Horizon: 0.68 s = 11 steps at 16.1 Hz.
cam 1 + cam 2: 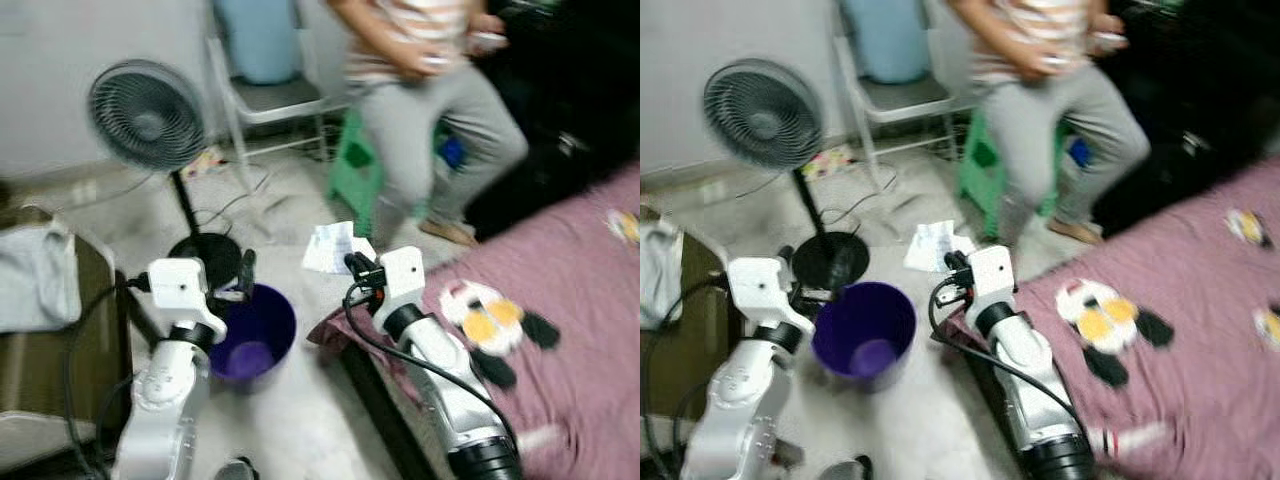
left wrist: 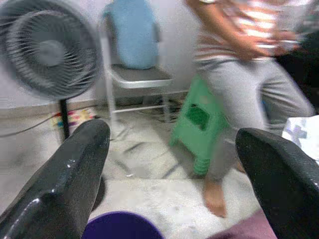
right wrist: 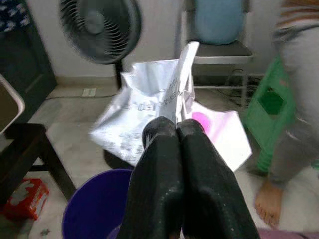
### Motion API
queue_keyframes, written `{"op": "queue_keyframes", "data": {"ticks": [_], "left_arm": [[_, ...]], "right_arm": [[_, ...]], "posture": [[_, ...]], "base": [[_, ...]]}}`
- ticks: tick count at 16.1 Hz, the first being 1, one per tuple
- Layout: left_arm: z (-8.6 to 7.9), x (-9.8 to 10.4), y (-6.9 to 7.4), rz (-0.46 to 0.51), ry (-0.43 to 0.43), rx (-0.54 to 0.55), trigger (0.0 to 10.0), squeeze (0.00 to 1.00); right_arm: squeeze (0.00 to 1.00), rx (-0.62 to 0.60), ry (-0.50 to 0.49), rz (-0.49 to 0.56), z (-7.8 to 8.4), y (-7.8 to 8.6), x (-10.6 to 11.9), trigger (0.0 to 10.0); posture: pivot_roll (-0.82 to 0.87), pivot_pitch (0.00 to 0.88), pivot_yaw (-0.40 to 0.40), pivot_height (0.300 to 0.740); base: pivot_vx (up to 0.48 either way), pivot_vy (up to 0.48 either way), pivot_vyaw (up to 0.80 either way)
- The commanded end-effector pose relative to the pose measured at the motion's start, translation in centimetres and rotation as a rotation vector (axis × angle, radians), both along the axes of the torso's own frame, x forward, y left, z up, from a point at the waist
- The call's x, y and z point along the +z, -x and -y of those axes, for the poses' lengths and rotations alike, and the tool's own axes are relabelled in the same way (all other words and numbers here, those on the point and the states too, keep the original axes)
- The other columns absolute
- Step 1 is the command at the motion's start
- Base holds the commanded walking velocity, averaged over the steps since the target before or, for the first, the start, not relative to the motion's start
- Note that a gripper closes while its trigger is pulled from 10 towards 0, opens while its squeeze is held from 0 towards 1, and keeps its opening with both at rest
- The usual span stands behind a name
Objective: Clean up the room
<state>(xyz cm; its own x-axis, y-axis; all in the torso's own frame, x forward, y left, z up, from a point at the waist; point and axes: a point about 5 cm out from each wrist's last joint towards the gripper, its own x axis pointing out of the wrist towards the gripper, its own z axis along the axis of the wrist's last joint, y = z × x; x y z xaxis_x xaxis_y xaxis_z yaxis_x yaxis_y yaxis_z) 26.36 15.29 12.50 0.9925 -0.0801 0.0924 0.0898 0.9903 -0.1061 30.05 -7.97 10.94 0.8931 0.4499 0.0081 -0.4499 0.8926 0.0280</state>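
Note:
A crumpled white plastic wrapper [image 3: 144,102] with printed text hangs from my right gripper [image 3: 171,125], whose fingers are shut on it. In the left eye view the wrapper [image 1: 328,246] sits just ahead of that gripper [image 1: 353,266], over the floor between the bed corner and a purple bin [image 1: 255,330]. The bin stands open on the floor. My left gripper [image 1: 240,280] hovers over the bin's left rim, fingers [image 2: 75,169] wide apart with nothing between them.
A person [image 1: 430,100] sits close ahead on a green stool [image 1: 353,165]. A standing fan [image 1: 148,115] and a white chair [image 1: 270,100] are at the back left. A maroon bed [image 1: 570,330] lies on the right. A small red box [image 3: 24,198] lies on the floor.

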Motion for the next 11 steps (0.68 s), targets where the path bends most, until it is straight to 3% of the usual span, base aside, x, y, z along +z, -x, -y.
{"op": "queue_keyframes", "data": {"ticks": [1,4,10,11], "left_arm": [[-0.16,0.20,0.04,0.009,0.002,-0.002,10.0,0.00],[-0.12,0.25,-0.02,0.011,0.006,-0.007,10.0,0.00],[-0.20,0.12,-0.08,0.000,-0.006,0.016,10.0,0.00],[-0.20,0.12,-0.11,0.001,-0.008,0.016,10.0,0.00]], "right_arm": [[0.00,0.004,-0.002,0.006,-0.03,0.05,0.06,10.0],[0.00,0.001,-0.015,0.000,-0.09,0.01,0.01,10.0],[0.00,0.001,-0.014,-0.003,-0.17,-0.04,-0.04,10.0],[0.00,0.011,-0.011,0.009,-0.32,0.03,0.07,10.0]], "posture": [[-0.01,0.113,-0.060,0.740],[-0.01,0.111,-0.060,0.740],[-0.01,0.110,-0.059,0.740],[-0.01,0.107,-0.058,0.740]], "base": [[0.000,0.000,0.76],[0.000,0.000,0.61],[0.000,0.000,0.00],[0.000,0.000,0.79]]}}
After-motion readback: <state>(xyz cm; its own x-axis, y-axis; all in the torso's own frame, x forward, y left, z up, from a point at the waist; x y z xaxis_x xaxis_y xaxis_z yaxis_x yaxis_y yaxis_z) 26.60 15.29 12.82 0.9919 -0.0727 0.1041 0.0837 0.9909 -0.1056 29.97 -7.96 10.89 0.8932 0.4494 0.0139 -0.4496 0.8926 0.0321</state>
